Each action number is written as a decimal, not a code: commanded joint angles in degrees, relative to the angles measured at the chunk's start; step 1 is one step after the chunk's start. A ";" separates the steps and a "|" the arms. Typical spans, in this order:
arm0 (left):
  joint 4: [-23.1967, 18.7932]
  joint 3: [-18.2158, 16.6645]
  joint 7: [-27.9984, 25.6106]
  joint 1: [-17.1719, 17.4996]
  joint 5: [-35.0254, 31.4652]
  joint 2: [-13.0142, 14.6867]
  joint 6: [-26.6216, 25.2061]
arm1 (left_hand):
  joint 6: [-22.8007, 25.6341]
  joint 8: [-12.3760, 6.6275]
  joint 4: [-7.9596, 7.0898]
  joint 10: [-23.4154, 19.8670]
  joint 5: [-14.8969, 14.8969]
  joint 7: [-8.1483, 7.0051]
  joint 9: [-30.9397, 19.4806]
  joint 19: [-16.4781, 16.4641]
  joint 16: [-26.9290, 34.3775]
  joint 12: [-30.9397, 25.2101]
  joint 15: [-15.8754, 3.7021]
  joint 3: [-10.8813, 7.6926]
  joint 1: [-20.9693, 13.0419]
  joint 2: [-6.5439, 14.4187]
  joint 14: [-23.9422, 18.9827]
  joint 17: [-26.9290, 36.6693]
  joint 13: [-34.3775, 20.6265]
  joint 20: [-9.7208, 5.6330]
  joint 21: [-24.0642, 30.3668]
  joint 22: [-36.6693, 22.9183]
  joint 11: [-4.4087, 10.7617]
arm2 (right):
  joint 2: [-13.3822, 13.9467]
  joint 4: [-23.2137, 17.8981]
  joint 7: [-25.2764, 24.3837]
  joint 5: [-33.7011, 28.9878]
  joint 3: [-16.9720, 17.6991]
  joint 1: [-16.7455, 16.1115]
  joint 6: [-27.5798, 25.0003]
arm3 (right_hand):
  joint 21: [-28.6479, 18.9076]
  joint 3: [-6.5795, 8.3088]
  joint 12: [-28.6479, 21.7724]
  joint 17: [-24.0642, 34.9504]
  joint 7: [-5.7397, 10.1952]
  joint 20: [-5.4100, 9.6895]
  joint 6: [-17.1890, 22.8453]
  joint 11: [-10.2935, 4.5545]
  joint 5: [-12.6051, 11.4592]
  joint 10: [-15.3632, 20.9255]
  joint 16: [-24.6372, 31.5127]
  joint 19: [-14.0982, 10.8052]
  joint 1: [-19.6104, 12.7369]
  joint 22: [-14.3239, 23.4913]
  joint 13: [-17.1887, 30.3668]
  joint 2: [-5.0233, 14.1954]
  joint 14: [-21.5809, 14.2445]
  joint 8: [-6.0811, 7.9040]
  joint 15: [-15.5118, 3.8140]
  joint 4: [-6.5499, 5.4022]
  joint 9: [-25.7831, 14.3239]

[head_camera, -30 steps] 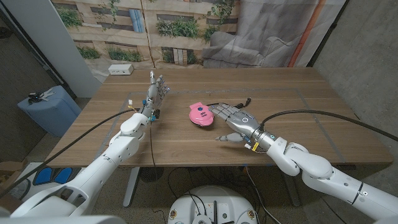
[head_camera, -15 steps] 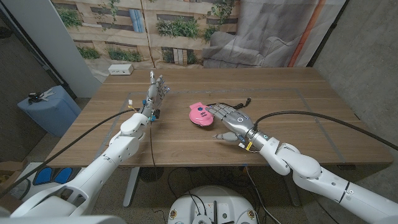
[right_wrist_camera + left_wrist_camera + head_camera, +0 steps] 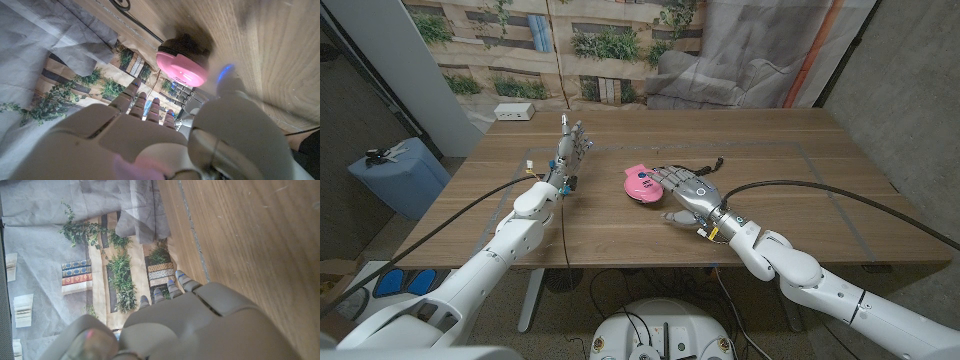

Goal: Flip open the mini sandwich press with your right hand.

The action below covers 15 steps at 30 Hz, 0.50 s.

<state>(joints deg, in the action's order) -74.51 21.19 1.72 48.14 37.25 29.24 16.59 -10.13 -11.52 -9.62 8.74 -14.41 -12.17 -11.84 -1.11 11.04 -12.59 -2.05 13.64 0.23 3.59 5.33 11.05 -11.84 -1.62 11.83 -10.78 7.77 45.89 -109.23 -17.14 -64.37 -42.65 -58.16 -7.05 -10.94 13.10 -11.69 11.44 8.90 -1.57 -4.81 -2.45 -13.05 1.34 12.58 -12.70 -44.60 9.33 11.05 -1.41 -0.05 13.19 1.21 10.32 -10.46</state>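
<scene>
We see the wooden table (image 3: 620,235) carrying everything, and on it our right arm has swung inward over the last second, its forearm now angling more steeply toward the middle of the board. That has brought our right hand (image 3: 688,188) closer to the mini sandwich press (image 3: 641,183), which has not moved and lies shut, its pink lid down. The press now sits just beside the hand's fingertips, on the side toward our left arm; from the head view we cannot tell whether the fingers already touch its rim. In the right wrist view the pink lid (image 3: 182,69) shows just past the fingers (image 3: 131,91), which reach out loosely spread and hold nothing.

We judge this to be the end of the approach: the hand is near enough to hook the lid's edge, but the lift has not begun. The next move likely calls for getting fingertips under the lid's front lip, and a light press like this could slide away instead of opening.

Our left hand (image 3: 572,145) has stayed where it was, standing upright with fingers apart and empty, well apart from the press. Beyond the right hand lies a dark cable (image 3: 705,166).
</scene>
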 commanded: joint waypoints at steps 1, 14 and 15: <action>-0.02 0.00 0.00 0.01 0.00 0.00 0.02 | -2.02 -0.27 -0.04 0.29 -0.25 -0.46 -0.26 -0.18 0.15 -0.40 -2.07 0.43 0.02 2.98 0.47 0.20 -0.14 -0.21 0.36 -0.15 0.02 | -2.02 2.00 -1.30 -1.67 -2.62 2.29 -1.66 | -0.62 0.77 -0.60 0.04 0.24 0.91 0.86 -0.23 0.30 1.06 0.29 -1.33 -1.16 0.18 0.12 -0.22 -0.53 0.46 -0.66 -0.05 -0.10; -0.01 0.00 0.00 0.01 0.00 0.00 0.02 | -1.99 -0.28 -0.05 0.29 -0.25 -0.47 -0.26 -0.18 0.18 -0.40 -2.12 0.43 0.02 2.98 0.42 0.20 -0.14 -0.23 0.36 -0.15 -0.04 | -3.01 4.48 -2.93 -1.94 -4.64 4.31 -1.69 | -0.73 1.75 -0.39 -0.15 0.11 1.93 1.49 -0.63 0.72 1.96 0.46 -3.12 -3.71 0.14 0.01 -0.43 -1.92 0.27 -1.42 0.13 -0.02; -0.01 0.00 0.00 0.01 0.00 0.00 0.02 | -1.98 -0.29 -0.05 0.21 -0.25 -0.47 -0.26 -0.19 0.18 -0.43 -2.06 0.43 0.03 2.98 0.41 0.20 -0.14 -0.21 0.37 -0.15 -0.01 | -3.12 4.58 -2.96 -1.92 -4.70 4.34 -1.92 | -0.71 1.79 -0.37 -0.16 0.11 1.96 1.48 -0.61 0.74 1.97 0.45 -3.16 -3.81 0.14 0.00 -0.45 -1.93 0.25 -1.40 0.14 -0.02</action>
<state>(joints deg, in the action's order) -74.51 21.18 1.72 48.14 37.26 29.24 16.61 -10.13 -11.52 -9.62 8.74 -14.41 -12.17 -11.84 -1.11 11.04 -12.59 -2.05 13.64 0.22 3.59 5.33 11.05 -11.85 -1.62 11.83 -10.78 7.77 43.77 -106.43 -18.97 -65.97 -45.72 -55.38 -8.50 -11.31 14.40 -11.97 11.18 9.00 0.29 -3.88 -3.08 -12.47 2.59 12.58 -15.50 -47.32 9.34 10.92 -1.42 -1.38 13.19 -0.12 10.51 -10.39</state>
